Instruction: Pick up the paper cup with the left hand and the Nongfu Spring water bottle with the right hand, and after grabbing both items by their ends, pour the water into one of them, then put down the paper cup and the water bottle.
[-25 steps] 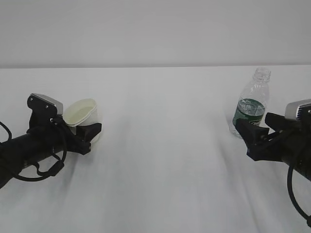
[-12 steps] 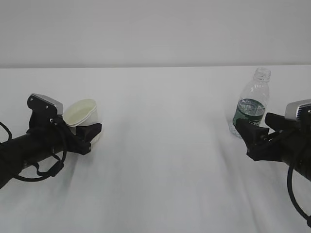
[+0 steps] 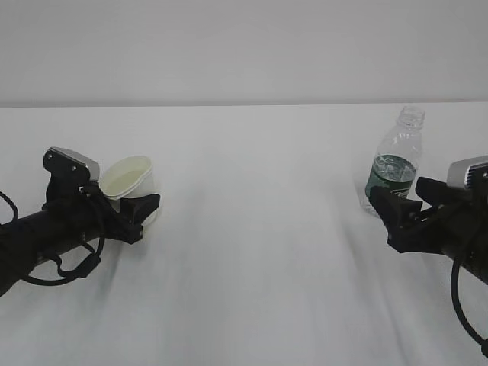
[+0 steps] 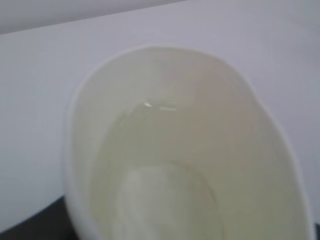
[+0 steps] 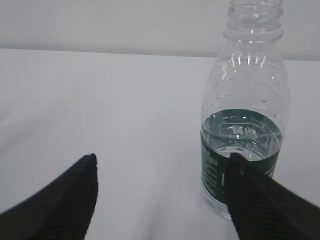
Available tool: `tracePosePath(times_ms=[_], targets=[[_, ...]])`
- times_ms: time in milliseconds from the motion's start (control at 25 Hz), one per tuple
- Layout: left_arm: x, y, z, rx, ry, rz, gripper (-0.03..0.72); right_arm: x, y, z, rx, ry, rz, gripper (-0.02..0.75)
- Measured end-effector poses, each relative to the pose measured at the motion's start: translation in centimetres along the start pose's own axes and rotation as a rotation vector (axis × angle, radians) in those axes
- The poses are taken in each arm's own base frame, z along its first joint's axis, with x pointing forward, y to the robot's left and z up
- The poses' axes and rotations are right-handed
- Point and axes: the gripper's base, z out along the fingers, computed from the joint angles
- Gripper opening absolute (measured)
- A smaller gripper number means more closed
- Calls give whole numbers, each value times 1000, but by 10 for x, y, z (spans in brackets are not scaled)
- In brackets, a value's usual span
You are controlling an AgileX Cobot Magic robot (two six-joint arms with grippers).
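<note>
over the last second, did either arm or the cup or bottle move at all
Nothing visibly changed. The left hand stays closed around the tilted paper cup, and the right hand still waits open beside the upright Nongfu Spring water bottle, which stands on the table with water in it.

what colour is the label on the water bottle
Dark green with white lettering, on the water bottle; the right wrist view shows it best.
</note>
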Motion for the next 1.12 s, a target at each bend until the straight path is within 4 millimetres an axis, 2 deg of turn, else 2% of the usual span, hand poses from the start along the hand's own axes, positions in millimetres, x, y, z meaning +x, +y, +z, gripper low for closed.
tracePosePath(times_ms=[1120], targets=[[0,-1,0,10,1,5,419,0,0,0,-2,0,2,588]])
